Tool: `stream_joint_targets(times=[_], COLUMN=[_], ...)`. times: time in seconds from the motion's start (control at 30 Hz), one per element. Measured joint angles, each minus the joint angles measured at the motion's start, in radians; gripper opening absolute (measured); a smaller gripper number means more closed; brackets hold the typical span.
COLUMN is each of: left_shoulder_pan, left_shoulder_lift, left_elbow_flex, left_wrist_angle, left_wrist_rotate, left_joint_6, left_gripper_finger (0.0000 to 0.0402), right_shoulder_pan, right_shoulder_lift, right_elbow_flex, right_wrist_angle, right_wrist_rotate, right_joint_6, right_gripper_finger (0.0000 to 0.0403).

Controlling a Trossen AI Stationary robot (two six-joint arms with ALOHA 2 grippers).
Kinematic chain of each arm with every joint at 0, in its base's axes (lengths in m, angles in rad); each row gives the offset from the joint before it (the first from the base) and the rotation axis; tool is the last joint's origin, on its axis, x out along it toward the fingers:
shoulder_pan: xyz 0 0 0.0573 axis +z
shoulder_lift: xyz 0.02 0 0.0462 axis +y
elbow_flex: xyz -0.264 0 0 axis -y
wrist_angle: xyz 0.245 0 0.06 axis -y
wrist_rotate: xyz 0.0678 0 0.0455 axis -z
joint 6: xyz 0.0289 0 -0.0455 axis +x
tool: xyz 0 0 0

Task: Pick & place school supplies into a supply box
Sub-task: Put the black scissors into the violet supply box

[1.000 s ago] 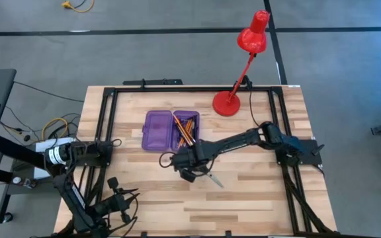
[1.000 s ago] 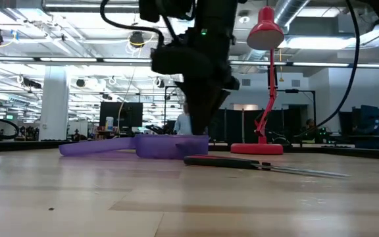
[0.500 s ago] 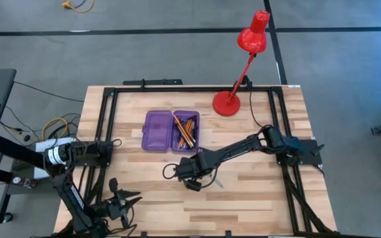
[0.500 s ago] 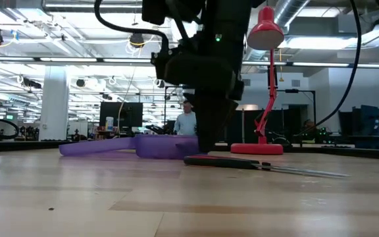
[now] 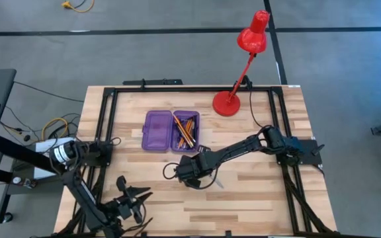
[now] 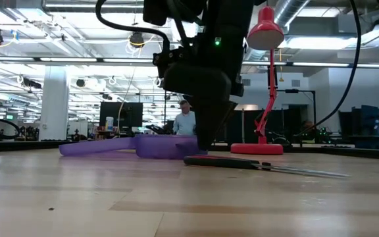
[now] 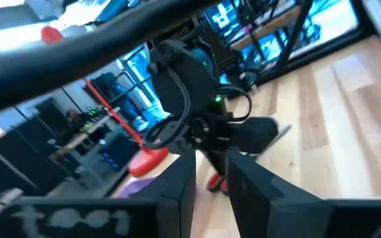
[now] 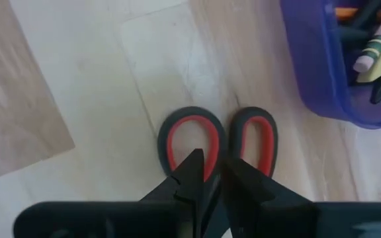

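Right gripper down on the scissors

My right gripper [image 8: 207, 177] has dropped from beside the supply box [image 5: 170, 131] onto the scissors [image 8: 217, 142], fingers nearly clenched, lying on the table; left gripper [image 5: 132, 201] rises, narrowly parted.

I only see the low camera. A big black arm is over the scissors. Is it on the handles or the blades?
Observer: The handles. In the right wrist camera, the right end effector sits at the scissors' two red-lined loops.
Operator: Is anything in the purple box?
Observer: Yes. From above, the box lies open, with orange pencils in its right half.
Operator: Where's the other arm?
Observer: The left end effector hangs open near the table's front-left corner, holding nothing.
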Motion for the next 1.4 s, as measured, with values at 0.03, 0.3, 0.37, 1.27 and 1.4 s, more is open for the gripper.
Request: stream_joint_targets(times=[0.03,0.3,0.37,1.27,1.4], left_shoulder_pan=[0.006,0.067,0.073,0.070,0.070], left_shoulder_lift=[0.000,0.000,0.000,0.000,0.000], left_elbow_flex=[0.007,0.011,0.011,0.010,0.010], left_wrist_angle=[0.000,0.018,0.027,0.028,0.027], left_wrist_rotate=[0.001,0.001,0.001,0.095,0.095], left_joint_6=[0.030,0.062,0.079,0.110,0.110], left_gripper_finger=[0.0073,0.0073,0.0073,0.0073,0.0073], right_shoulder_pan=[-0.001,-0.011,-0.011,-0.059,-0.040], right_shoulder_lift=[0.000,0.000,0.000,-0.016,-0.023], right_elbow_flex=[0.000,0.000,0.000,-0.141,-0.145], right_wrist_angle=[0.000,0.006,0.013,0.086,0.062], right_wrist_rotate=[-0.001,-0.003,-0.014,-0.167,-0.126], right_joint_6=[0.000,0.001,0.001,0.131,0.184], right_gripper_finger=[0.0042,0.0042,0.0042,0.0042,0.0052])
